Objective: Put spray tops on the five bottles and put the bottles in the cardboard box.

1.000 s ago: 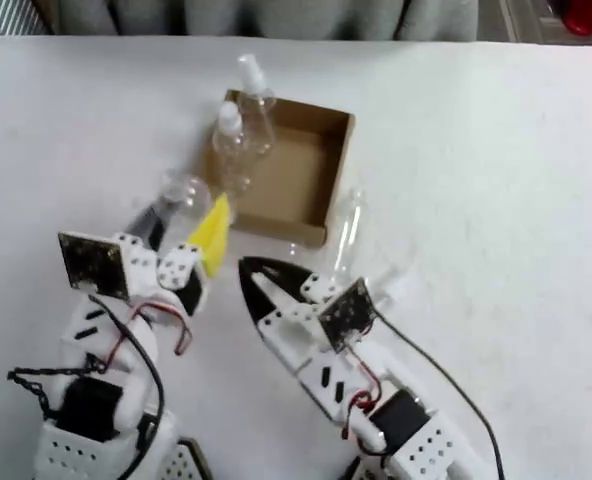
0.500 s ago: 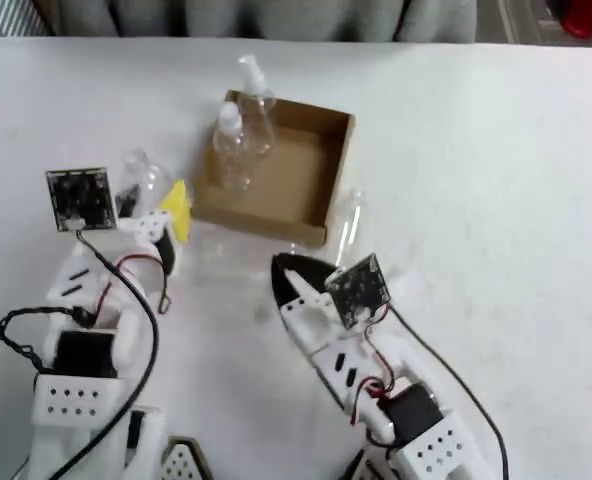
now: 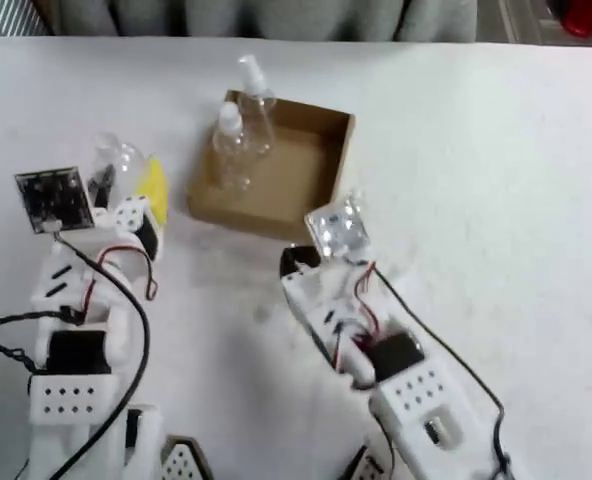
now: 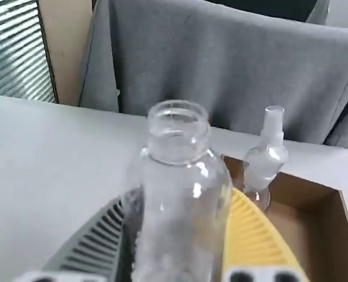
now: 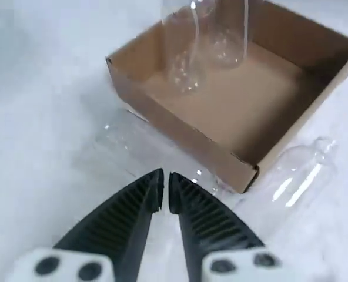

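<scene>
Clear plastic bottle (image 4: 177,147), uncapped, stands clamped in the left gripper (image 4: 180,200); right gripper (image 5: 165,176) closed on nothing near the cardboard box (image 5: 174,123)

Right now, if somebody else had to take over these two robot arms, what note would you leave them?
Left gripper: shut on a clear plastic bottle with a bare open neck, held upright beside the brown cardboard box.
Right gripper: shut, empty, low in front of the box.
Done: two spray-topped bottles stand in the box's far corner.
Left: two topless bottles lie on the white table, one along the box's front, one by its corner. Three need tops, then boxing.
</scene>
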### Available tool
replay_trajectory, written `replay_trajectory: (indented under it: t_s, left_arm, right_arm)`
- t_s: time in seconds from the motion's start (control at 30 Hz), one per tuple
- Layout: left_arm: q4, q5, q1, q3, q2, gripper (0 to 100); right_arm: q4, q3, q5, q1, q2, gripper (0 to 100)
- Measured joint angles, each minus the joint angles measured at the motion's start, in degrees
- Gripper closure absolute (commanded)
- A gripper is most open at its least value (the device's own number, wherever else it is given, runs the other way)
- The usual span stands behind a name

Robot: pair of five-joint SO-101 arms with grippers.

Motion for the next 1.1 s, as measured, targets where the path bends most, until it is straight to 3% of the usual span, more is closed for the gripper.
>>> replay_trajectory:
  t_s: [0.1,0.27,0.43,0.63,0.77,1.0,1.1]
  left_arm:
    - [-2.99,0.00,-0.97,0.88,0.00,98]
    - [-4.13,0.00,-1.58,0.97,0.00,98]
    - [-4.31,0.00,-1.58,0.97,0.00,98]
    - [-4.31,0.00,-1.58,0.97,0.00,98]
    - [-4.31,0.00,-1.58,0.97,0.00,98]
    - [-4.92,0.00,-1.58,1.49,5.89,98]
    - [-5.36,0.00,-1.58,0.53,11.87,98]
  right_arm:
    - [2.90,-4.13,4.48,1.14,6.77,98.1]
    - [13.19,-10.64,19.60,1.41,10.55,98.1]
    - [16.26,-11.16,32.00,-2.29,11.08,97.9]
    - [16.35,-10.37,38.95,-4.66,11.25,87.4]
    - [18.02,-12.31,35.52,0.53,11.25,98.0]
    - [38.51,-26.81,22.15,16.44,11.16,96.4]
    - [40.70,-27.34,19.08,19.87,11.96,97.0]
